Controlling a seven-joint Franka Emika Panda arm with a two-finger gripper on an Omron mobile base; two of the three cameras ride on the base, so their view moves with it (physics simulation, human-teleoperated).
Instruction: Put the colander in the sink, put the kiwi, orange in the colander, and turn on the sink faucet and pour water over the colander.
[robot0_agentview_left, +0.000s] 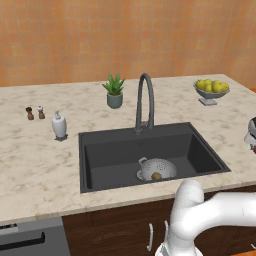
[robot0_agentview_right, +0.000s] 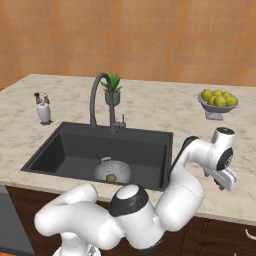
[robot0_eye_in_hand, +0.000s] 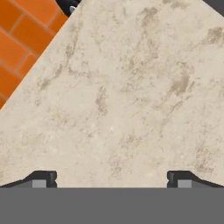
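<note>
From the left base view I have the colander (robot0_agentview_left: 157, 169) sitting in the sink (robot0_agentview_left: 100, 155), toward the front, with the kiwi (robot0_agentview_left: 156, 176) lying inside it; the sink faucet (robot0_agentview_left: 144, 102) stands at the back rim with its spout arched over the basin, and I see no water. The fruit bowl (robot0_agentview_left: 211, 91) sits far back on the right of the counter (robot0_agentview_left: 40, 160), the potted plant (robot0_agentview_left: 114, 91) beside the faucet, and the soap bottle (robot0_agentview_left: 59, 125) and two shakers (robot0_agentview_left: 34, 113) off to the left. In the right base view the arm reaches out to the right of the sink, with the end effector (robot0_agentview_right: 223, 180) hanging over the counter near its front edge, well apart from the colander (robot0_agentview_right: 112, 171). I cannot find the orange in either base view. In the hand view the fingertips (robot0_eye_in_hand: 41, 178) stand wide apart with nothing between them, so the end effector is released and empty, looking down on bare marbled counter with orange floor tiles (robot0_eye_in_hand: 22, 39) at one corner. I judge the kiwi step done and the orange step in hand; next I must locate the orange, then bring the open fingers down around it.
</note>
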